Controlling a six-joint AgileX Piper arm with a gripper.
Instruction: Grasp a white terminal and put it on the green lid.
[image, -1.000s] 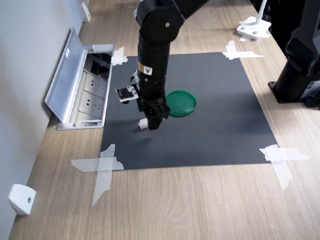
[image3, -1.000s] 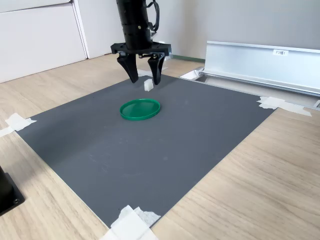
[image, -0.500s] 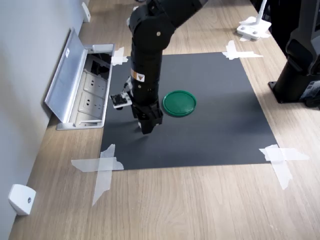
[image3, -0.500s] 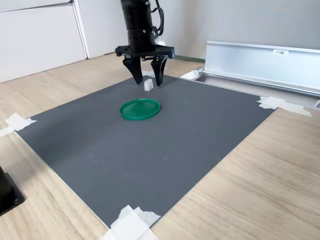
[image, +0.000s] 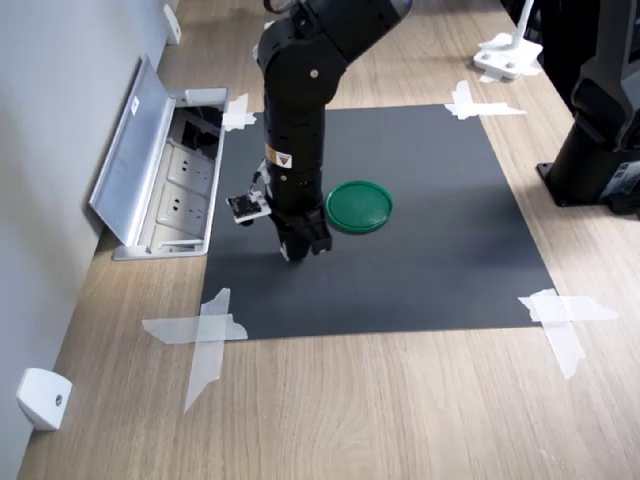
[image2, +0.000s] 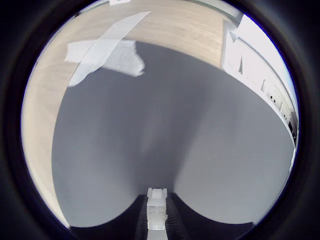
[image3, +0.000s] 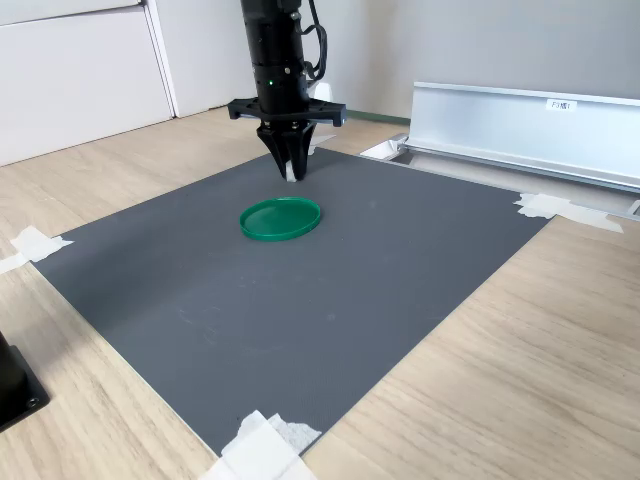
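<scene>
First exterior view: pincer (image: 296, 250) down on the matte dark mat (image: 440, 250), just left of the round, rimmed green lid (image: 358, 206); a yellow label on the arm is unreadable.
Wrist view: jaws clamp the blocky white terminal (image2: 156, 209).
Second exterior view: jaws closed; terminal barely visible, probably just above the mat, behind the lid.
</scene>
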